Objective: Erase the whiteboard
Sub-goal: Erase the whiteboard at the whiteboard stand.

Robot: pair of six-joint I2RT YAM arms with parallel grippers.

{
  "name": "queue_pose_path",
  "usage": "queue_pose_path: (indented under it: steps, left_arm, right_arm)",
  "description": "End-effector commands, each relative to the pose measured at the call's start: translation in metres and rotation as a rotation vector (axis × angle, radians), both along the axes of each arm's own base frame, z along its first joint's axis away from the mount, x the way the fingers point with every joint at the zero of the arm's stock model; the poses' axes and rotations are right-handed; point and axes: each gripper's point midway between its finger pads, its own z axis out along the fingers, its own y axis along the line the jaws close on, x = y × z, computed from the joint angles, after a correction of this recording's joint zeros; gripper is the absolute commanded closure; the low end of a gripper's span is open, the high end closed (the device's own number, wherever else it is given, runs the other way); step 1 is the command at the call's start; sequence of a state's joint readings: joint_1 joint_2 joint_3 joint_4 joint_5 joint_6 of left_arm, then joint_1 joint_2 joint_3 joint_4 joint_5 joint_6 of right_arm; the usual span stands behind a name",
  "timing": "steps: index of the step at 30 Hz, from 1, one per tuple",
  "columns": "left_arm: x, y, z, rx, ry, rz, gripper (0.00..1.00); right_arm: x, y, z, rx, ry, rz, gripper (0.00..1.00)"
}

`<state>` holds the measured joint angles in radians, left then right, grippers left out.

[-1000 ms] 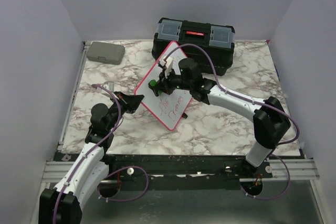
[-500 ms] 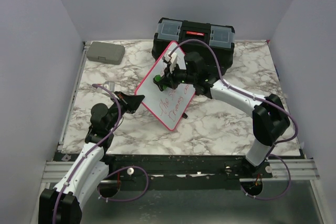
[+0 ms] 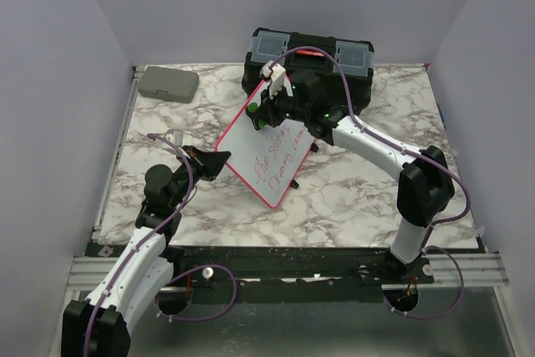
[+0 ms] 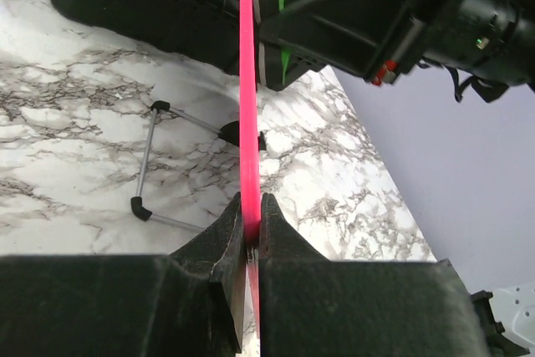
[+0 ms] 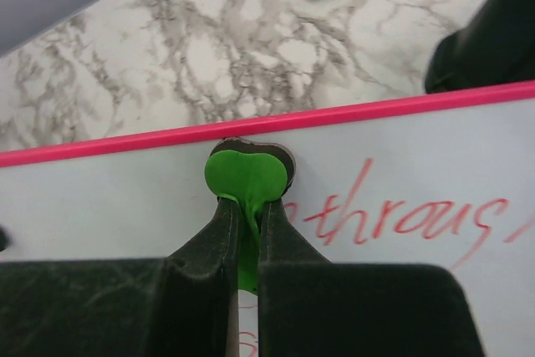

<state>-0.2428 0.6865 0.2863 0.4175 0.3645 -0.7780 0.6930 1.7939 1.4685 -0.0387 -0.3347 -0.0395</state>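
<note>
The whiteboard point(image 3: 267, 152), white with a pink frame and red handwriting, stands tilted in the middle of the marble table. My left gripper point(image 3: 214, 162) is shut on its left pink edge point(image 4: 247, 123), seen edge-on in the left wrist view. My right gripper point(image 3: 261, 114) is shut on a green eraser point(image 5: 247, 177) with a dark pad. It presses the eraser on the board's face point(image 5: 401, 165) just under the pink top edge, left of the red writing point(image 5: 401, 219). The eraser also shows in the top view point(image 3: 252, 109).
A black toolbox point(image 3: 311, 60) stands right behind the board. A small grey case point(image 3: 167, 84) lies at the far left. The board's black-tipped wire feet point(image 4: 146, 169) rest on the table. The table edges run near the left and front.
My right gripper has slid the eraser up the board, from its middle toward the far top edge. The left gripper and the board have stayed put.
</note>
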Motion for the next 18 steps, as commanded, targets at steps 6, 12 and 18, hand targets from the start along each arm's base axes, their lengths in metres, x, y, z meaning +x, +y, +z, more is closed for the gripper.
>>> queue_pose_path:
  steps: [6,12,18]
  left_arm:
    - [-0.014,-0.019,0.023,0.0,-0.081,-0.126,1.0]
    - [-0.013,-0.019,0.023,0.0,-0.078,-0.129,1.0]
    - [-0.013,-0.02,0.026,-0.002,-0.079,-0.13,1.0]
  right_arm:
    - [-0.02,-0.015,-0.05,-0.082,0.06,0.102,0.99]
    - [-0.069,0.003,-0.043,-0.075,0.0,0.275,0.99]
    - [-0.027,0.004,-0.03,-0.082,0.001,0.057,0.99]
